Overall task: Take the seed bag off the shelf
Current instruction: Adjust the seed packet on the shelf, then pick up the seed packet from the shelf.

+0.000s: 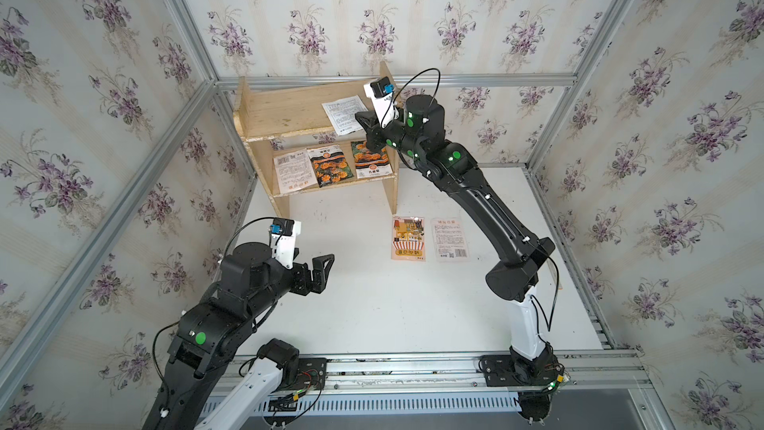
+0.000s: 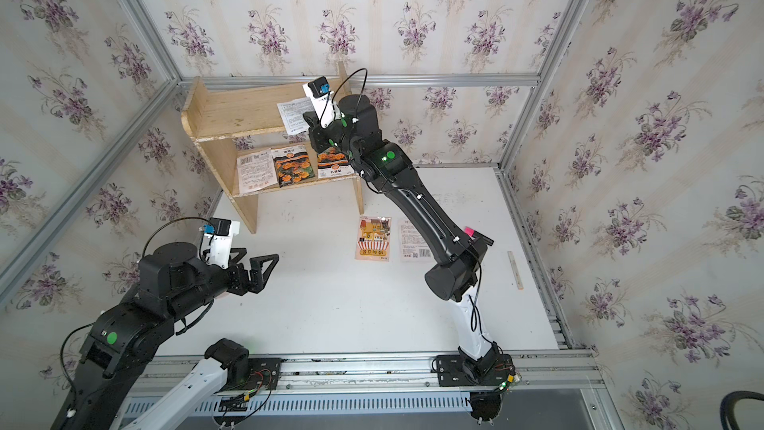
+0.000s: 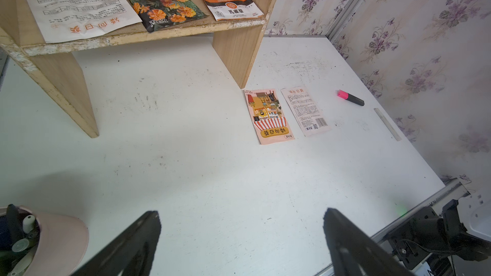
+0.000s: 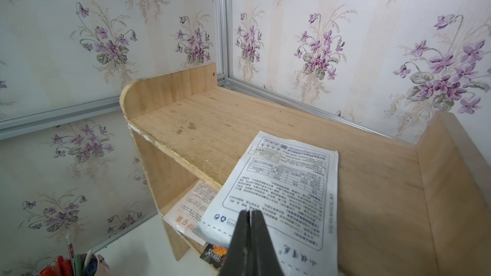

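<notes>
The pale wooden shelf [image 1: 285, 111] [image 2: 235, 111] [image 4: 212, 118] stands in the back corner. On its top board lies a white seed bag [image 1: 343, 115] [image 2: 294, 115] [image 4: 287, 181] with blue print, one corner hanging over the front edge. My right gripper [image 1: 361, 119] [image 2: 308, 117] [image 4: 249, 211] is shut, its tips over the near end of that bag; the bag lies flat and does not show between the jaws. High over the table's left part, my left gripper [image 1: 326, 260] [image 2: 264, 262] [image 3: 240, 216] stands open and empty.
The lower tier holds three seed bags, a white one [image 1: 292, 170] and two with orange flowers [image 1: 330, 165] [image 1: 371, 159]. Two more bags [image 1: 408, 237] [image 1: 450, 238] lie on the table beside the shelf. A pink highlighter [image 3: 350, 98], a pale stick [image 3: 388, 124] and a pen cup [image 3: 53, 240] are nearby.
</notes>
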You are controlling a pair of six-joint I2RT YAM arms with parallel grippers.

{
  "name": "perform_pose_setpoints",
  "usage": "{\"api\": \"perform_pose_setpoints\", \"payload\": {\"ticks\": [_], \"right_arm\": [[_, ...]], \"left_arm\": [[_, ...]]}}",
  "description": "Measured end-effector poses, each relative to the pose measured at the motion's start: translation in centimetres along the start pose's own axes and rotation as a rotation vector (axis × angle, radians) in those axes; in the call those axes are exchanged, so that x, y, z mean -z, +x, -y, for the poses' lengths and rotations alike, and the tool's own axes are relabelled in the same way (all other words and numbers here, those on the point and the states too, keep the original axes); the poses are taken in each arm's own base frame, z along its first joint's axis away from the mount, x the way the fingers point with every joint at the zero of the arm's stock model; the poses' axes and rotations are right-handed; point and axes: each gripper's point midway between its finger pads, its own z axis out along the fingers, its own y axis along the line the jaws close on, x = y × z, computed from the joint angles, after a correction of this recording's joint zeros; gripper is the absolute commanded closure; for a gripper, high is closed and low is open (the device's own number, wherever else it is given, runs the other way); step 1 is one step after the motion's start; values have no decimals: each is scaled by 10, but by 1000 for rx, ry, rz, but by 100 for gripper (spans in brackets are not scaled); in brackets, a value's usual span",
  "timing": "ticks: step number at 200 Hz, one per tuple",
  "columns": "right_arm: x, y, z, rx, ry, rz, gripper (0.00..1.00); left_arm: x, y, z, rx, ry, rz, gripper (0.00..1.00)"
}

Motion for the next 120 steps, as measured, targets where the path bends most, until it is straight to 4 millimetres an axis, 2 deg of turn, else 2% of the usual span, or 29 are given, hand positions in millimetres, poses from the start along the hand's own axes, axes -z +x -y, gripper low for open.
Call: {"api": "perform_pose_setpoints", "payload": {"ticks": [19, 36, 48, 79, 98, 120], "right_arm": [[13, -11, -4, 2, -16, 14, 67], [28, -21, -8, 2, -30, 19, 60], [41, -24, -11, -4, -36, 16, 51], [79, -6, -23, -42, -76, -47, 27], [105, 11, -32, -86, -100, -85, 1], [139, 24, -39, -131, -111, -88, 0]], "left_arm": [[-1, -6, 1, 10, 2, 22, 0], [-2, -12, 2, 31, 5, 30, 0], [-3, -20, 4, 42, 9, 44, 0], [-4, -50, 13, 82, 28, 100, 0], [-7, -72, 18, 113, 41, 129, 0], [-13, -97, 28, 161, 73, 151, 0]]}}
